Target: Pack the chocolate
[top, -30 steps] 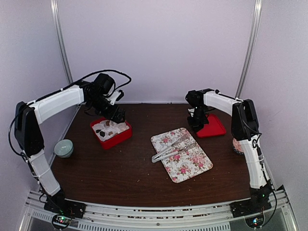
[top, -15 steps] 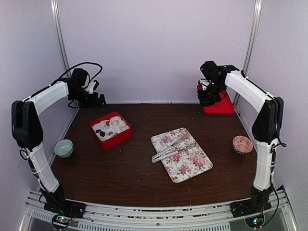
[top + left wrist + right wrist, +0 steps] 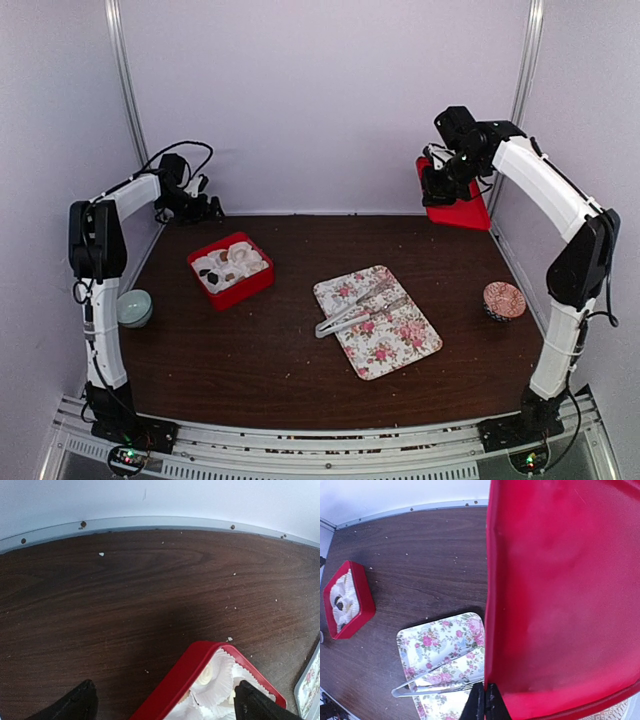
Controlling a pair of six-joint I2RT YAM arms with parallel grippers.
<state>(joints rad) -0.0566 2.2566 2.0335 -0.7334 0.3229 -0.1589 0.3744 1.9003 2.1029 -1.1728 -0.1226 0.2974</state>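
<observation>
- Holding a red lid (image 3: 458,208) up in the air at the far right corner, my right hand (image 3: 440,188) is clamped tight on its edge. The lid hangs tilted, clear of the table (image 3: 270,365).
- My left hand (image 3: 210,210) is spread wide and grasps nothing. It hovers at the far left, close to the back wall.
- The chocolate (image 3: 213,272), small dark and pale lumps, sits in white paper cups (image 3: 242,257) inside an open red box (image 3: 256,284) on the left half of the table.
- From the lid, the box lies well apart, to the left and nearer to me. My left hand is much the closer one, just beyond the box's far side.
- The box sits cornerwise to the table edge, so I judge the lid must be turned to match before it goes on.
- Between lid and box lies a rose-printed tray (image 3: 405,345) with metal tongs (image 3: 350,313) on it, their length running from near left to far right.
- A pale bowl (image 3: 132,307) stands at the left edge and a patterned bowl (image 3: 503,299) at the right, both out of the way.
</observation>
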